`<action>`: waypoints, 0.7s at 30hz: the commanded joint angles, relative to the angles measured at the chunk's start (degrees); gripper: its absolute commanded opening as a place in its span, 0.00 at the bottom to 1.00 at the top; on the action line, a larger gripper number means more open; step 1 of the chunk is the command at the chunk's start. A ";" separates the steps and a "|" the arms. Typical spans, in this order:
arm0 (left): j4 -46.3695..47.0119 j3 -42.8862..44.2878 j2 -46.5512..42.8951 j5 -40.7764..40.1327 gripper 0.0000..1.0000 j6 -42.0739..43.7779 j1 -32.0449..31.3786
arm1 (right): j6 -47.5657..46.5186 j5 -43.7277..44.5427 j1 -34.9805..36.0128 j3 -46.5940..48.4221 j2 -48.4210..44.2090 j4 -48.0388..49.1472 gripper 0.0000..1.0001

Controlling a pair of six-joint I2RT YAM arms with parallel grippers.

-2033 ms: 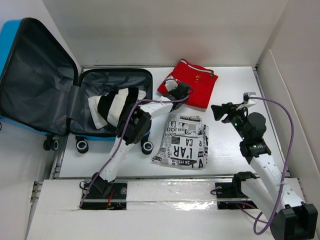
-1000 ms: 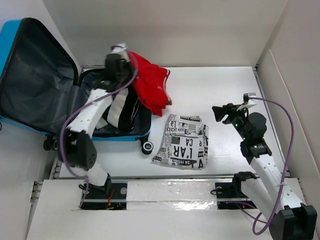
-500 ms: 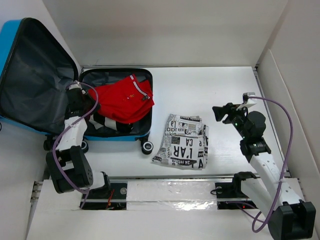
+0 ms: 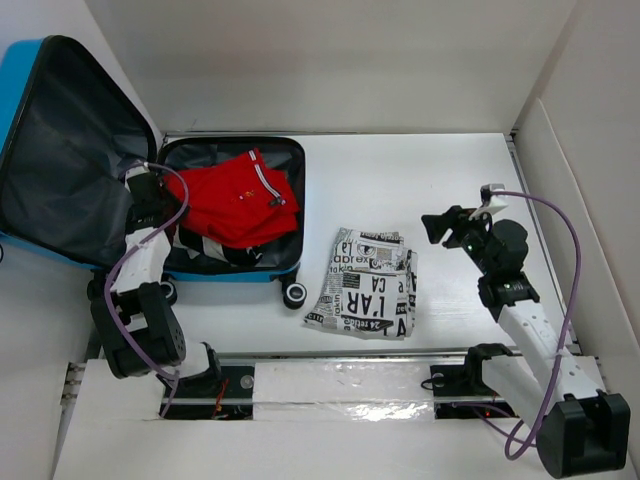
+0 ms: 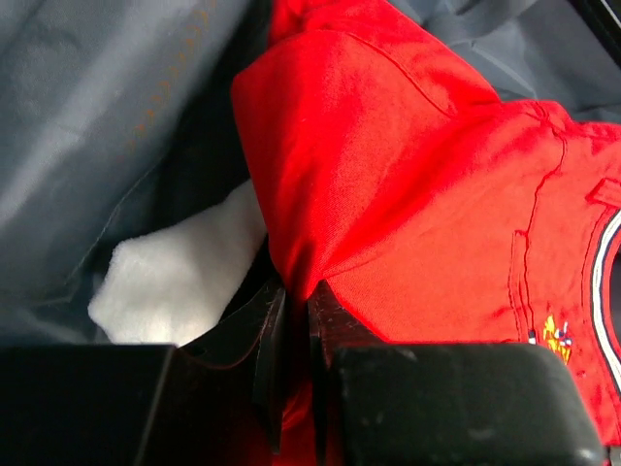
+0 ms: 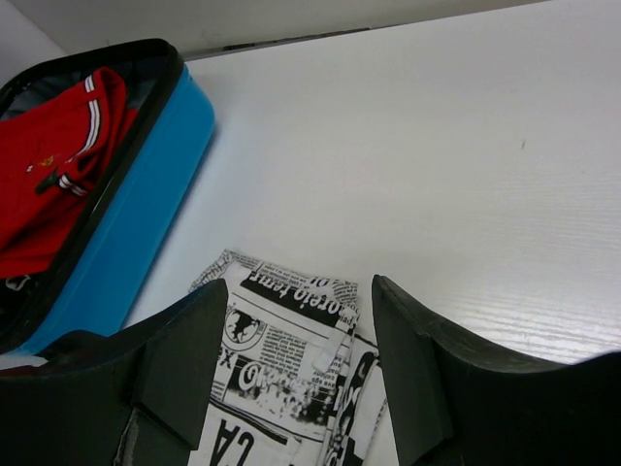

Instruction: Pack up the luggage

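Observation:
The luggage (image 4: 240, 272), a bright blue hard-shell case, lies open at the far left with its grey-lined lid (image 4: 70, 150) leaning back. A red shirt (image 4: 235, 195) lies in its base half on top of a black-and-white striped garment (image 4: 215, 248). My left gripper (image 4: 158, 200) is at the left edge of that half, by the hinge. In the left wrist view its jaws (image 5: 291, 311) are shut on a fold of the red shirt (image 5: 427, 175), beside a white part of the striped garment (image 5: 184, 272). My right gripper (image 4: 435, 225) hangs open and empty over the table at right.
A folded newspaper-print cloth (image 4: 365, 285) lies on the white table just right of the luggage's wheel (image 4: 294, 294); the right wrist view shows the newspaper-print cloth (image 6: 281, 369) below the open right gripper (image 6: 301, 301), with the luggage's blue wall (image 6: 126, 204) at left. White walls enclose the table.
My left arm carried the red shirt from the table over the luggage and brought it down into the base half, on the striped garment. The right arm has barely moved.

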 commanded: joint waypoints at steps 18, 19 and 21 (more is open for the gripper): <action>19.03 8.47 -16.40 -0.31 0.62 -4.39 -20.16 | -3.70 -3.81 6.03 5.10 19.06 4.48 0.29; 19.32 9.60 -16.23 -0.22 0.55 -3.95 -23.23 | -4.24 -2.76 7.09 5.89 20.38 3.69 0.40; 19.84 11.01 -14.39 -1.53 0.32 -2.46 -33.51 | -4.86 0.39 8.58 6.95 24.24 1.93 0.61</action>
